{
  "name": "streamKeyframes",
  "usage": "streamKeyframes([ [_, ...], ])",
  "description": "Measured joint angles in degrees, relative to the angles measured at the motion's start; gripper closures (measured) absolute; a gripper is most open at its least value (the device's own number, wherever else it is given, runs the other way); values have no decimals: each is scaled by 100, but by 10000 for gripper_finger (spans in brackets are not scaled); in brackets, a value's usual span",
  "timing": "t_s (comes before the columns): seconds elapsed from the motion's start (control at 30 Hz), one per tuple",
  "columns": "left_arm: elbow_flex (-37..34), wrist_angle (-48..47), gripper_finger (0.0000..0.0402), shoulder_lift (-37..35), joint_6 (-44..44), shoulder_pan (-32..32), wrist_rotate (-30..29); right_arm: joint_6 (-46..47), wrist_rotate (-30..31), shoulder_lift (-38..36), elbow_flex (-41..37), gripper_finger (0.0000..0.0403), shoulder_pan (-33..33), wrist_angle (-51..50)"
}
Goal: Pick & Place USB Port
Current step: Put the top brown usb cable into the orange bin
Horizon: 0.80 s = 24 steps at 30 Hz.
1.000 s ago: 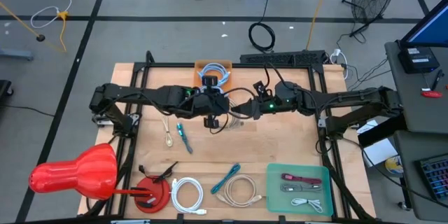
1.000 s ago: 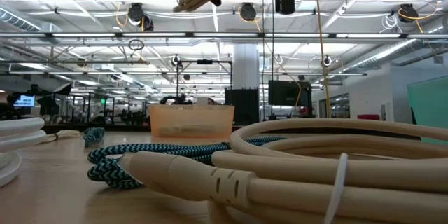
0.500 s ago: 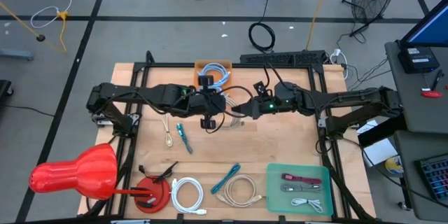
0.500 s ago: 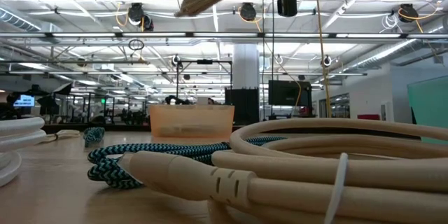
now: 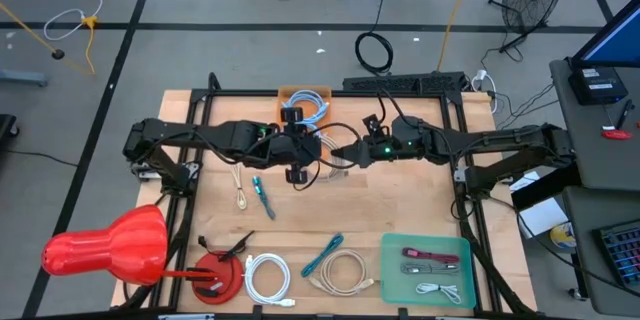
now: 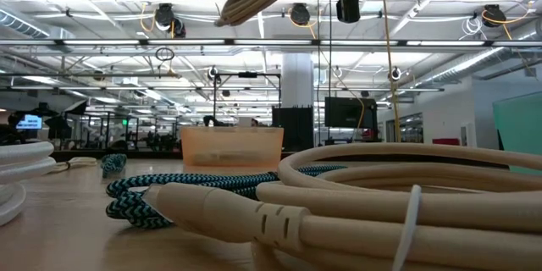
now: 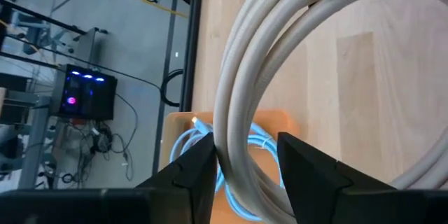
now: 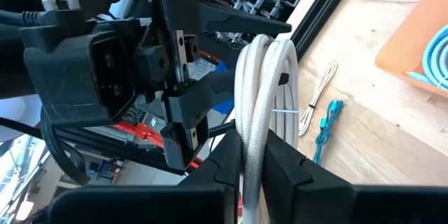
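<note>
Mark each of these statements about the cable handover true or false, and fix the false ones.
1. Both grippers meet at one coiled white cable above the table. True.
2. The right gripper is shut on the white cable. True.
3. The orange bin is empty. False: a light blue cable lies in it.
4. The green tray sits at the table's far left. False: it is at the near right.
5. A red lamp-like object lies at the table's near left corner. True.

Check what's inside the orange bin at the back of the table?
The orange bin holds a coiled light-blue cable. The held beige cable coil and the left gripper cover part of the bin, so anything else inside can't be confirmed.
</note>
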Motion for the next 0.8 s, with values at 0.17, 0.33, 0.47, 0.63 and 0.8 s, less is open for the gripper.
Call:
streamKeyframes([
  [0.17, 0, 6, 280, 0, 66, -60, -225, 2, 5, 0, 0, 381, 0, 1],
  [0.33, 0, 39, 334, 0, 87, -72, -270, 2, -4, 0, 0, 381, 2, -2],
  [0.47, 0, 115, 360, 0, 66, -69, -286, -1, -6, 0, 0, 381, 6, -2],
  [0.63, 0, 154, 348, 0, -26, -69, -286, -18, -13, 0, 0, 381, 9, 6],
  [0.8, 4, 71, 354, 0, -251, -76, -254, -174, -137, 2, 0, 326, 6, 185],
])
